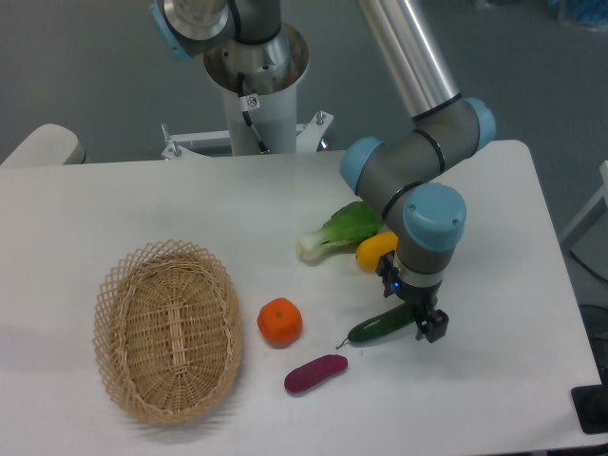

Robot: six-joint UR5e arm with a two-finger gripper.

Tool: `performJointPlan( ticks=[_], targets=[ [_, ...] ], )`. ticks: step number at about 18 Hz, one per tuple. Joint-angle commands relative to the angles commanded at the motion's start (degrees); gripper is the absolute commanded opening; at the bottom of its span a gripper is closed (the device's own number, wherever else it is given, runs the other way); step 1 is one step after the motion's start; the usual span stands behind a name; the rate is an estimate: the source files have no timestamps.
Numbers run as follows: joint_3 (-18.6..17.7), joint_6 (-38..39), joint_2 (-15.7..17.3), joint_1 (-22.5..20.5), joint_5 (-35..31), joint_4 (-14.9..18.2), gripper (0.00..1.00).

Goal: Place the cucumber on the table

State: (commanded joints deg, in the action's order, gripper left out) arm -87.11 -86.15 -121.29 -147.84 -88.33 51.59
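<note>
The cucumber [378, 327] is dark green and glossy, and it lies flat on the white table [142, 199], thin stem tip pointing left toward the purple piece. My gripper [415, 313] hangs straight down over the cucumber's right end. Its fingers [432, 328] are spread apart on either side of that end, so the gripper is open and the cucumber rests on the table.
A purple oblong vegetable [315, 372] lies just below-left of the cucumber. An orange [279, 321] sits to the left, and a bok choy [338, 231] and a yellow fruit [376, 251] lie behind the gripper. A wicker basket [168, 328] stands at the left.
</note>
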Motion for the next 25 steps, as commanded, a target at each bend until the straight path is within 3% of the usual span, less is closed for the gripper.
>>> performJointPlan(
  ticks=[6, 9, 15, 25],
  targets=[
    [2.8, 2.9, 3.2, 1.1, 1.6, 0.5, 1.0],
    [5.0, 3.8, 5.4, 0.7, 3.5, 3.7, 1.0],
    [13.3, 3.2, 5.5, -1.0, 3.3, 12.6, 1.0],
    [13.7, -17.6, 7.0, -6.8, 1.5, 17.4, 1.0]
  ],
)
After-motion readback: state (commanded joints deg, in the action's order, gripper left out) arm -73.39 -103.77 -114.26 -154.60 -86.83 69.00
